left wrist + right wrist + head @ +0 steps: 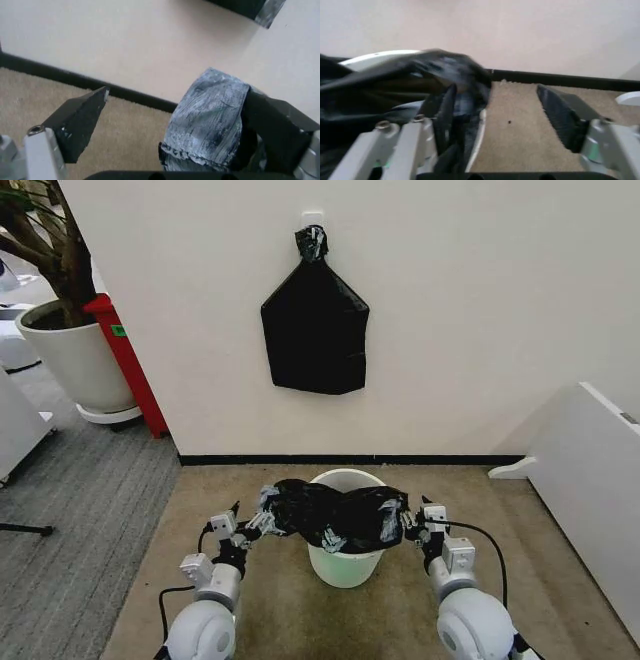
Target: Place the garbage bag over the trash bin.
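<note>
Garbage bag drapes the trash bin, both tools spread wide.

So the trash bin sits on tan carpet with bare floor on both sides and in front, plenty of room there. Behind it the wall is pretty close, so not much to work with at the back. The garbage bag drapes across most of the bin's mouth, with only a bit of rim open at the back. The left tool and right tool flank the bin, both with jaws spread. A white panel hems in the far right, and a plant pot stands well off to the left.
</note>
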Tool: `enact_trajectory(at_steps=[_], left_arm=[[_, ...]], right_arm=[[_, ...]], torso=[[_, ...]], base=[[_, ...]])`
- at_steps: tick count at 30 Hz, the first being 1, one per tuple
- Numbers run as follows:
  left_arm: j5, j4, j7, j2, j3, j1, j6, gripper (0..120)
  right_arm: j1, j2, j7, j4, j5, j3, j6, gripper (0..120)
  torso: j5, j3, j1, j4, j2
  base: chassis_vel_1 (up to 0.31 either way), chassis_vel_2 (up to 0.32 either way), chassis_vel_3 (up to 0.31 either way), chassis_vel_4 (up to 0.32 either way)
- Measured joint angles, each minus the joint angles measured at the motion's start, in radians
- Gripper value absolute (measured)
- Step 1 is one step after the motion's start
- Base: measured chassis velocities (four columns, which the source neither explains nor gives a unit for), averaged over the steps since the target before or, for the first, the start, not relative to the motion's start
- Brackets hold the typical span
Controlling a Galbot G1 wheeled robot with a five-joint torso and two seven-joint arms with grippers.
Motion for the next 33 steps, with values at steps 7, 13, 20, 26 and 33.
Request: enact_trajectory(at_steps=[7,13,20,26,33], left_arm=[[0.012,-0.048,-0.006,0.004,-0.013,0.02,-0.001,100],[0.016,-0.084,-0.015,-0.008,-0.015,0.032,-0.001,100],[0.017,-0.102,-0.017,-0.02,-0.021,0.039,-0.022,100],[0.028,-0.095,-0.014,-0.034,-0.011,0.055,-0.027,100],[0.043,-0.085,-0.013,-0.049,0.01,0.072,-0.029,100]], right_arm=[[-0.037,-0.01,-0.011,0.113,0.059,0.035,-0.08,88],[-0.054,-0.006,0.059,0.229,0.23,0.032,-0.124,100],[-0.007,0.014,0.212,0.296,0.503,0.006,-0.144,100],[-0.005,0.04,0.362,0.274,0.674,-0.028,-0.157,100],[-0.025,0.048,0.38,0.221,0.668,-0.05,-0.162,100]], torso=[[0.0,0.0,0.0,-0.0001,0.0],[-0.0001,0.0,0.0,-0.0001,0.0],[-0.0001,0.0,0.0,0.0001,0.0],[0.0,0.0,0.0,0.0,0.0],[-0.0001,0.0,0.0,-0.0001,0.0]], base=[[0.0,0.0,0.0,0.0],[0.0,0.0,0.0,0.0],[0.0,0.0,0.0,0.0],[0.0,0.0,0.0,0.0],[0.0,0.0,0.0,0.0]])
